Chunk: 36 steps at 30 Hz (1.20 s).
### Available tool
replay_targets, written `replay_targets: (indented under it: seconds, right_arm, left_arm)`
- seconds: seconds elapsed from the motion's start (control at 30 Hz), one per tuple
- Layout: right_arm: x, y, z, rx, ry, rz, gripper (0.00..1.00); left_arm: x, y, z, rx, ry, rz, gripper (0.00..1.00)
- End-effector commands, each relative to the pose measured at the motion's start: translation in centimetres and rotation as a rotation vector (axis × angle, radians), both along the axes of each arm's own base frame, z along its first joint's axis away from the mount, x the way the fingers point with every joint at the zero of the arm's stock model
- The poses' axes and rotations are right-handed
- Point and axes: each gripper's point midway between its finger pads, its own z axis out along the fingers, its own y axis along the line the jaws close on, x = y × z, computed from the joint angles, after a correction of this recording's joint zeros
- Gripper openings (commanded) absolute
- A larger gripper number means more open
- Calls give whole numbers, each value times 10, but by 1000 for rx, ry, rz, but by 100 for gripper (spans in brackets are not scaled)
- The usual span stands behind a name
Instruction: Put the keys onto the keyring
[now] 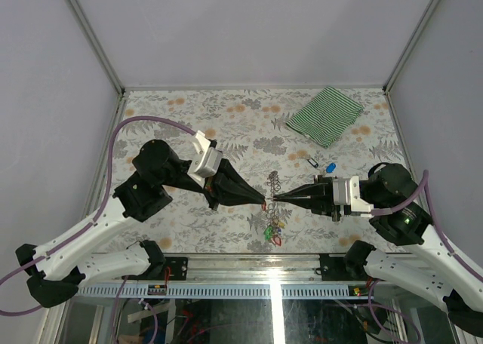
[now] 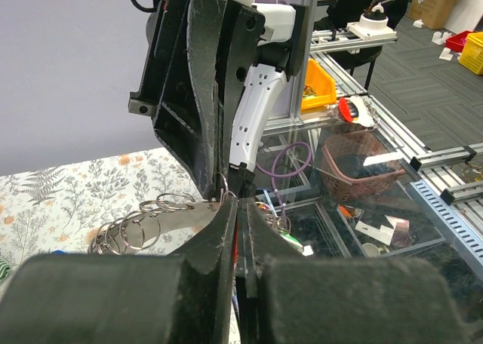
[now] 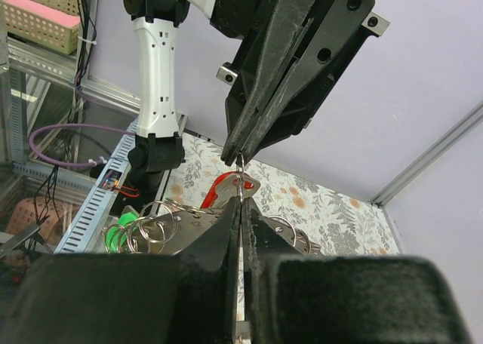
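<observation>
My two grippers meet tip to tip above the middle of the table. My left gripper (image 1: pixel 263 203) (image 2: pixel 240 208) is shut, with a sliver of a red key (image 3: pixel 224 190) between its fingers. My right gripper (image 1: pixel 277 199) (image 3: pixel 243 201) is shut on a thin wire loop of the keyring (image 1: pixel 272 184) (image 3: pixel 162 222), a bunch of grey metal rings on a flat metal strip. That loop passes through the hole in the red key's head. More keys (image 1: pixel 275 231) with green, yellow and red tags hang from the rings. Two loose keys, one black (image 1: pixel 312 161) and one blue (image 1: pixel 330 167), lie on the table.
A green-striped cloth (image 1: pixel 326 115) lies at the back right of the floral table top (image 1: pixel 189 118). Grey walls (image 1: pixel 45 95) close in the sides and back. The aluminium rail (image 1: pixel 249 265) with both arm bases runs along the near edge.
</observation>
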Motion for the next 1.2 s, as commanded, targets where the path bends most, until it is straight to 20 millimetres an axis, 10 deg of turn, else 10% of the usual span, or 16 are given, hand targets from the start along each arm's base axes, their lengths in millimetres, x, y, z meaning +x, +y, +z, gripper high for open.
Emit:
replay_targets:
  seconds: [0.0, 1.17]
  right_arm:
    - [-7, -4, 38, 103, -87, 18, 1]
    - [-13, -11, 32, 83, -232, 25, 1]
  left_arm:
    - [-3, -1, 17, -41, -35, -21, 0]
    - [4, -9, 8, -6, -12, 5, 0]
